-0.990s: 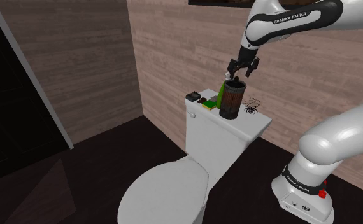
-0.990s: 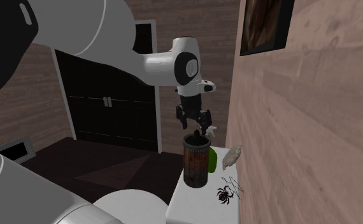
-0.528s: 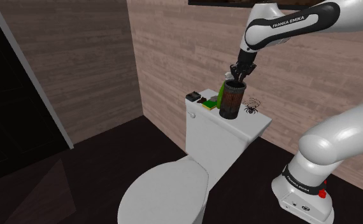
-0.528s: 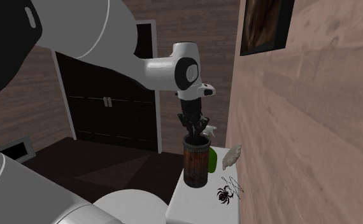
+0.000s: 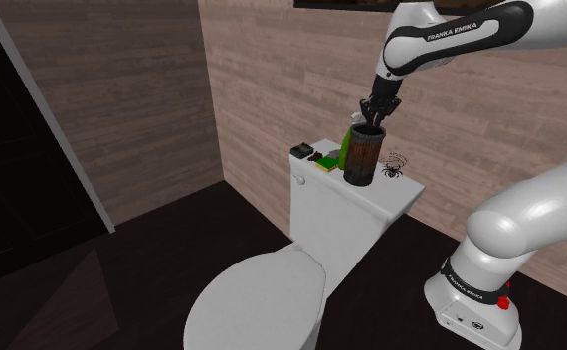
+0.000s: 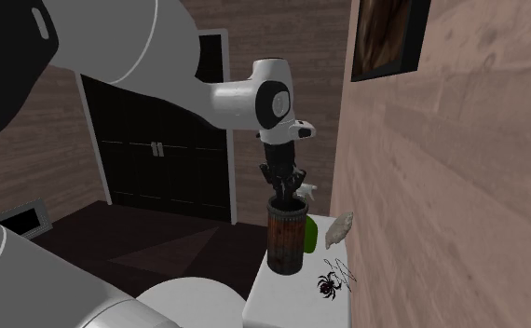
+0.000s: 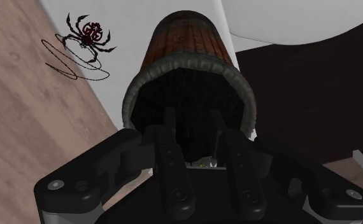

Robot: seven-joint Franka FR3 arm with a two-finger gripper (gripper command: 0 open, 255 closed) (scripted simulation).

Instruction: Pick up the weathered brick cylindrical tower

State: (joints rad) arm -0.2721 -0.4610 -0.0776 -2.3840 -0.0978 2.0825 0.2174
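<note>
One white toilet (image 5: 343, 221) takes up the middle of your shoulder view, its tank backed against a plank wall (image 5: 282, 80). Your arm (image 5: 451, 30) reaches over that tank from the shoulder view's right and bends down at the wrist.

Your target, the tower (image 5: 362, 159), stands upright on the tank lid, a dark red-brown brick cylinder with a grey rim and a hollow, dark inside.

Your gripper (image 5: 375, 115) points down into the tower's open mouth. In the wrist view its fingers (image 7: 169, 137) stand a narrow gap apart, well short of full spread, with both tips dipped just inside the rim. You can see nothing clasped between them, and the tower's base rests on the lid.

Just behind the tower, touching or nearly so, sits a green object (image 6: 310, 235). A black and red spider (image 7: 90, 33) with a scribbled thread lies on the lid beside the tower, toward the wall. A small black item (image 5: 301, 151) sits at the lid's far end.
</note>
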